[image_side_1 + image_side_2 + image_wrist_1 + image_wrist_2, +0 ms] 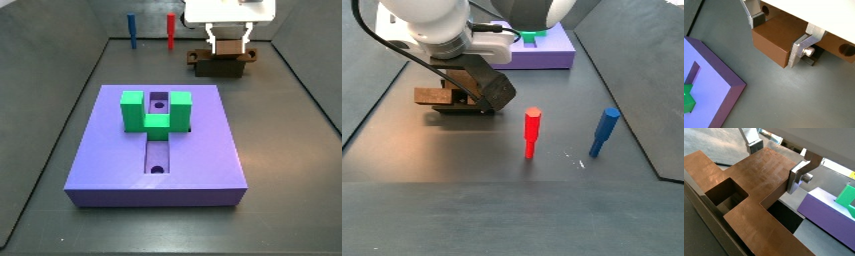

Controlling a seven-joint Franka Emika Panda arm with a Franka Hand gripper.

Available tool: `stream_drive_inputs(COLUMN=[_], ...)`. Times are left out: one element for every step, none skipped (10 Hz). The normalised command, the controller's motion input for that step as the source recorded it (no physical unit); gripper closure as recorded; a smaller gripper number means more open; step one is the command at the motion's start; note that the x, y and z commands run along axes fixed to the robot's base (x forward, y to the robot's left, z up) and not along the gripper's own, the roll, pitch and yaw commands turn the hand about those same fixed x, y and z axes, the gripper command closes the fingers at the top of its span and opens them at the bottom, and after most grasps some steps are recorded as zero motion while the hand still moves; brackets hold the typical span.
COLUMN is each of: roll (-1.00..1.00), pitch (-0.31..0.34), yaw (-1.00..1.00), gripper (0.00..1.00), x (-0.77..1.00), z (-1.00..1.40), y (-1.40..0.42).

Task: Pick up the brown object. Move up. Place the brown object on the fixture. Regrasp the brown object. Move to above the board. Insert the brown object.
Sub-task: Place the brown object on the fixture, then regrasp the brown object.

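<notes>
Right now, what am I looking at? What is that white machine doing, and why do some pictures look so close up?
It is a robot arm with a two-finger gripper. Two cameras ride on its wrist, so those pictures look close. Two others watch from beside the table. The gripper is at the far end, its silver fingers closed on the brown object, a wooden-looking piece, held over the dark fixture. On the floor lies the purple board carrying a green block. A red peg and a blue peg stand nearby.
</notes>
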Motion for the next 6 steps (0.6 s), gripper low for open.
stream_drive_inputs(roll=[0.0, 0.0, 0.0, 0.0, 0.0, 0.76], pitch=[0.0, 0.0, 0.0, 0.0, 0.0, -0.22], yaw=[-0.25, -0.2, -0.15, 0.0, 0.0, 0.01], gripper=[1.0, 1.0, 1.0, 1.0, 0.0, 0.0], x=[-0.4, -0.28, -0.17, 0.0, 0.0, -0.14], z=[0.0, 0.0, 0.0, 0.0, 0.0, 0.64], y=[0.06, 0.02, 0.0, 0.0, 0.0, -0.19])
